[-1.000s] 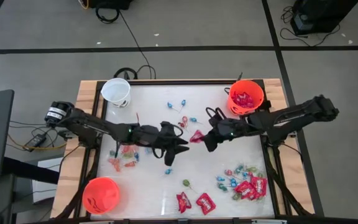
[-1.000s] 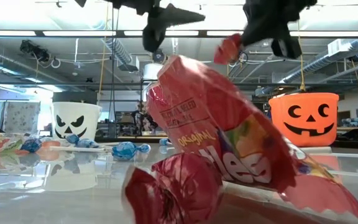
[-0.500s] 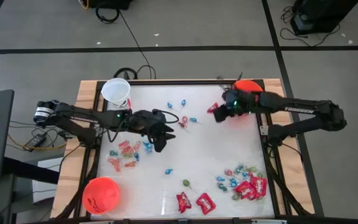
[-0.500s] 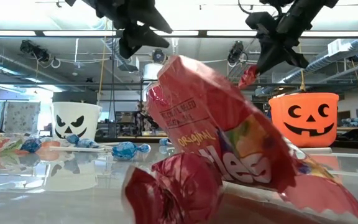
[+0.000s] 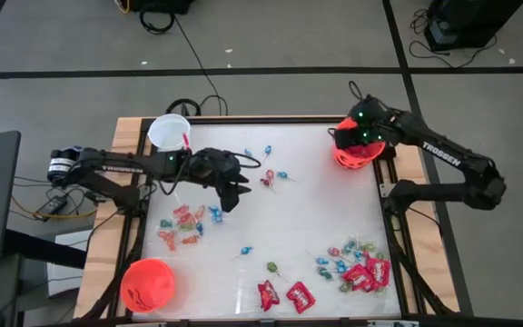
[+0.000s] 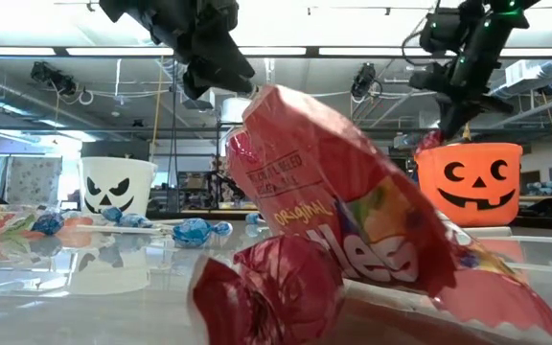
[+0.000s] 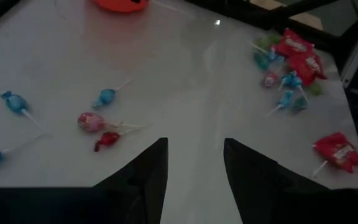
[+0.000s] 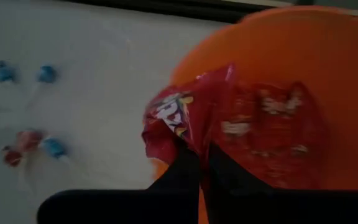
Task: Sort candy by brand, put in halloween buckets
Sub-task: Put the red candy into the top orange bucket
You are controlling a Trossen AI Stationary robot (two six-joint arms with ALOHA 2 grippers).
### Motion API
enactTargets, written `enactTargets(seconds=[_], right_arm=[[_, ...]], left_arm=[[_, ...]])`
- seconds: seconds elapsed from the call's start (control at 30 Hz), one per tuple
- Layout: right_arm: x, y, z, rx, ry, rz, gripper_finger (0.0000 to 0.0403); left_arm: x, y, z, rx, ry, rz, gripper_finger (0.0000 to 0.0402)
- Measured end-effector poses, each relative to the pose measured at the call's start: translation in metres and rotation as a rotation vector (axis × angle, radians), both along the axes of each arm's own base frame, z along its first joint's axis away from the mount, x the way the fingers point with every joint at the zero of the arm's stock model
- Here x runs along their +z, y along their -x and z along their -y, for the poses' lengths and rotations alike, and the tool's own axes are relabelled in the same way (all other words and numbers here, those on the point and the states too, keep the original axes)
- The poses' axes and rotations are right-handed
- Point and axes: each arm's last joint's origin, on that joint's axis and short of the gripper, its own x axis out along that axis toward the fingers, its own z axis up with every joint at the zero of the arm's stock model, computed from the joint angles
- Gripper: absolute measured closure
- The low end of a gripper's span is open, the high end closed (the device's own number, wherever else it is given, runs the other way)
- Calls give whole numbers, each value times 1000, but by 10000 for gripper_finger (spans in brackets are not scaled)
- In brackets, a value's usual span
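My right gripper [image 5: 356, 138] hovers over the far-right orange bucket [image 5: 371, 156], shut on a red candy packet [image 8: 179, 121]. That bucket [image 8: 328, 56] has more red packets inside [image 8: 272, 124]. My left gripper [image 5: 230, 195] is open and empty above the table's left-centre, its fingers apart in the left wrist view [image 7: 194, 162]. A white bucket [image 5: 169, 133] stands at the far left corner, a second orange bucket [image 5: 147, 284] at the near left. Loose candy lies flat on the table: blue lollipops [image 5: 266, 163], small pieces [image 5: 182, 227], red packets [image 5: 284, 295]. My right gripper pinches the red packet by one edge [image 8: 188, 143] between its two fingers [image 8: 182, 171], coming from above and pointing down. The packet is lifted clear and hangs crumpled below the fingertips [image 6: 432, 141], over the orange bucket's rim and mouth.
A mixed candy pile [image 5: 357, 268] lies near the near right corner. Black rails [image 5: 127, 136] frame the white tabletop. In the low view a big red packet [image 6: 353, 220] lies close to the lens, with the white bucket [image 6: 116, 184] and orange bucket [image 6: 468, 182] behind.
My right gripper has carried the red packet from the table's middle toward the far right, ending over the orange bucket with its fingers tipped downward. My left gripper has drawn back from the middle toward the table's left and slightly toward the far edge.
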Motion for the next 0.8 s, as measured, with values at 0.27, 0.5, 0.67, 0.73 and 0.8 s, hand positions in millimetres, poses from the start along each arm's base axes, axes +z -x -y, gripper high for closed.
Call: enactTargets(seconds=[0.27, 0.5, 0.67, 0.73, 0.8], right_arm=[[-10, 12, 19, -88, -46, -78, 396], [-23, 13, 29, -122, -89, -164, 396], [-32, 9, 35, -158, -145, -173, 396], [-40, 7, 39, -178, -193, -182, 396], [-47, 5, 44, -194, -231, -190, 396]], left_arm=[[-1, 3, -20, -28, -26, -16, 239], [-2, 6, -33, -32, -51, -28, 239], [-3, 7, -38, -56, -87, -34, 239], [-3, 8, -41, -53, -96, -34, 239], [-3, 8, -44, -54, -112, -33, 239]])
